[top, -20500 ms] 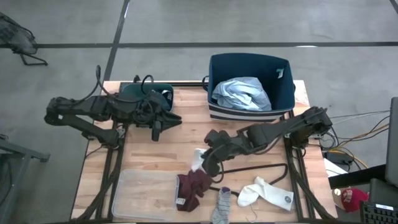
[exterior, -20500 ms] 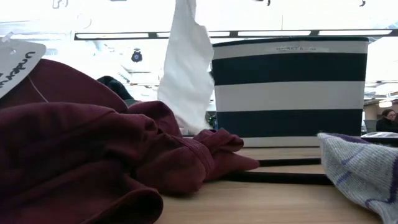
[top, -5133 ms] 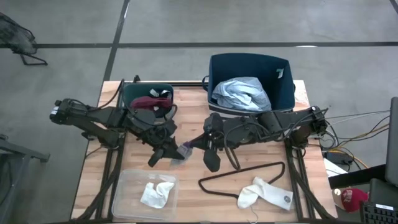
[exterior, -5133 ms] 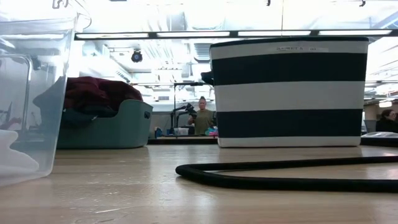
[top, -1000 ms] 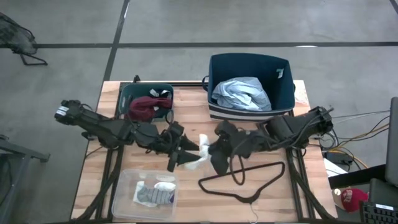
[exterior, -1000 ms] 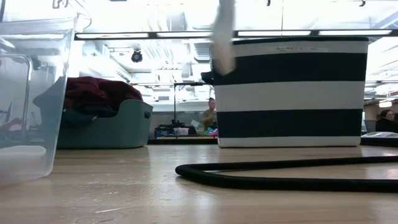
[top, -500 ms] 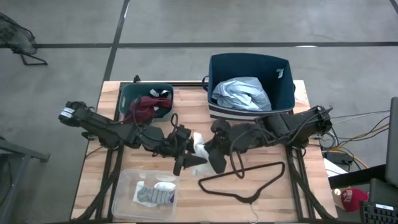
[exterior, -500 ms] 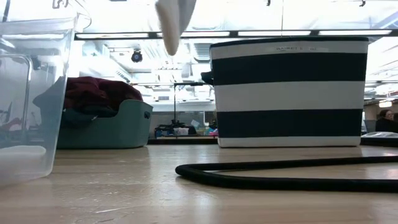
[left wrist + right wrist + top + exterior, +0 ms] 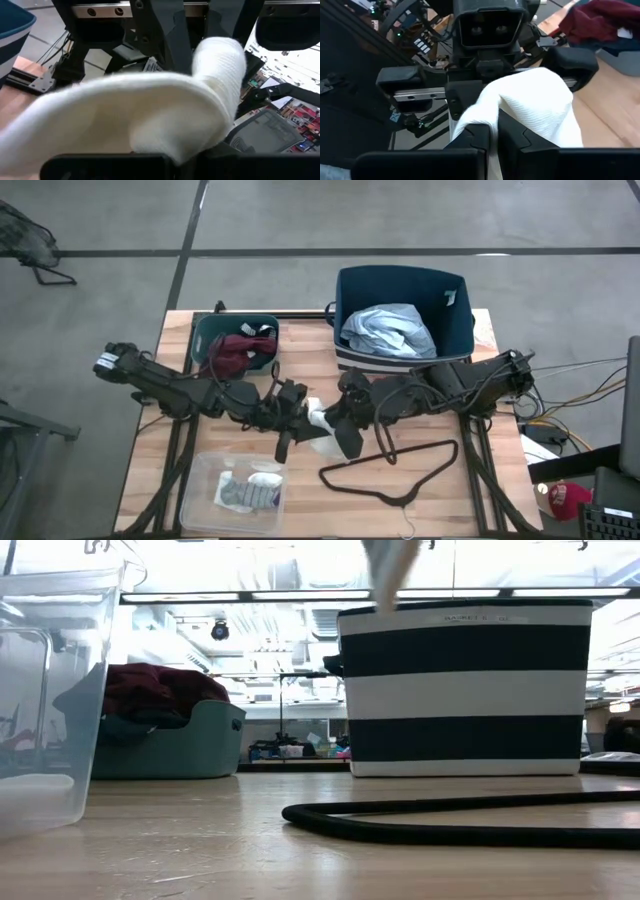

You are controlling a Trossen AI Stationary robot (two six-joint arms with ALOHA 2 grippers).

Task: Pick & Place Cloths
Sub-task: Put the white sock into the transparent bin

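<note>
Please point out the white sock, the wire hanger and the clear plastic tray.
white sock [image 9: 318, 418], high view, its middle between both grippers.
wire hanger [image 9: 395, 475], high view, its lower bar.
clear plastic tray [image 9: 197, 490], high view, its left rim.

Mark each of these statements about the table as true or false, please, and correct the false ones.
1. Both grippers hold the white sock above the table. True: the left gripper and right gripper meet at it.
2. The light blue shirt lies in the clear tray. False: it is in the striped basket.
3. The maroon piece is in the teal bin. True.
4. The black hanger hangs from the basket. False: it lies on the table.
</note>
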